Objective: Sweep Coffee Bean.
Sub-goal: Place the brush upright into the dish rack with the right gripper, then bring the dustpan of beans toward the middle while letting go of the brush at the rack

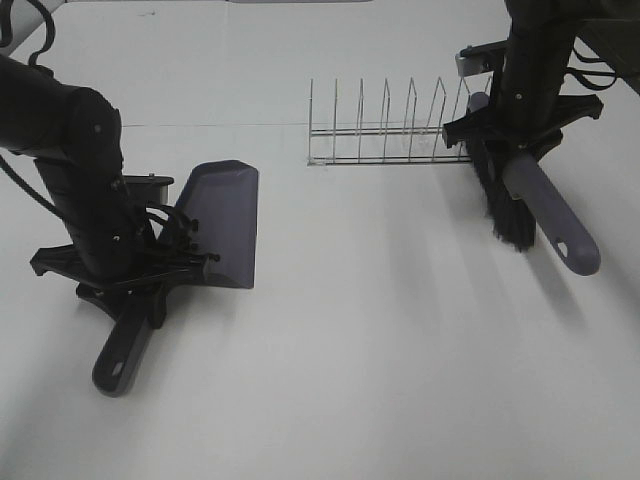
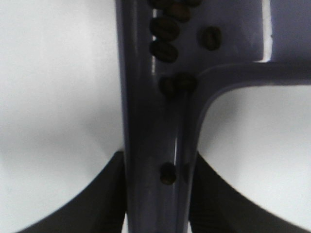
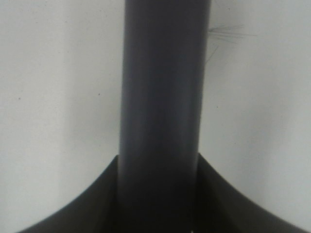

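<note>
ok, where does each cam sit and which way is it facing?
Exterior high: mounted high, looking down on the white table; left arm, right arm, dustpan, brush, wire rack.
Left wrist: on left arm, looking past left jaws along dustpan handle; coffee beans on it.
Right wrist: on right arm, looking past right jaws along brush handle.
Shared: dustpan in exterior and left wrist; brush in exterior and right wrist.

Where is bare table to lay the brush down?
Widest bare patch: middle of the table, between the dustpan and the brush, in front of the wire rack. The near edge is bare too. Crowded around the rack's right end, where the brush hangs.
</note>
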`<state>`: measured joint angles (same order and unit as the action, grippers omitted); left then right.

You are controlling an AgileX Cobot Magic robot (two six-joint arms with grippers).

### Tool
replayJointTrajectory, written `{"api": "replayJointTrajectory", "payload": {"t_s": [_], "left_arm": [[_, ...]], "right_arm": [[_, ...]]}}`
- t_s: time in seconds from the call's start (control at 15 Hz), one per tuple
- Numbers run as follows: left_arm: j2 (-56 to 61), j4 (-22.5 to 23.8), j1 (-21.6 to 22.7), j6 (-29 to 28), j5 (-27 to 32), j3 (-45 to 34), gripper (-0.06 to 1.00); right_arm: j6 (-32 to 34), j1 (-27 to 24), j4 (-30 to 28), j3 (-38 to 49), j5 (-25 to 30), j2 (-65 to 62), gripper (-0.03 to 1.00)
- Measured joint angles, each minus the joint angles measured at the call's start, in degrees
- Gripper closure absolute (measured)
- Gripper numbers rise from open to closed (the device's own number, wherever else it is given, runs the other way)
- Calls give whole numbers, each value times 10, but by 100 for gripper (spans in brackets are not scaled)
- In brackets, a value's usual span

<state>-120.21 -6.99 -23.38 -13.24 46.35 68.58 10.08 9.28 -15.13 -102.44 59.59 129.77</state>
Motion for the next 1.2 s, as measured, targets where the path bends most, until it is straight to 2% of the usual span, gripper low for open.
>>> {"api": "replayJointTrajectory", "payload": {"t_s": [0.33,0.6,0.87,0.93,1.07,1.13,1.2], "left_arm": [[0,0,0,0,0,0,62],[0,0,0,1,0,0,62],[0,-1,0,2,0,0,62],[0,-1,0,2,0,0,62],[0,-1,0,2,0,0,62],[1,-1,0,2,-1,0,62],[5,-1,0,2,-3,0,62]], "right_arm": [[9,-4,-5,-87,5,45,69],[-21,-20,34,-223,63,112,69],[1,-19,21,-260,85,127,67],[17,-19,13,-267,87,129,59],[39,-19,8,-290,99,129,35],[40,-19,11,-305,100,129,27],[40,-19,15,-320,100,129,24]]}}
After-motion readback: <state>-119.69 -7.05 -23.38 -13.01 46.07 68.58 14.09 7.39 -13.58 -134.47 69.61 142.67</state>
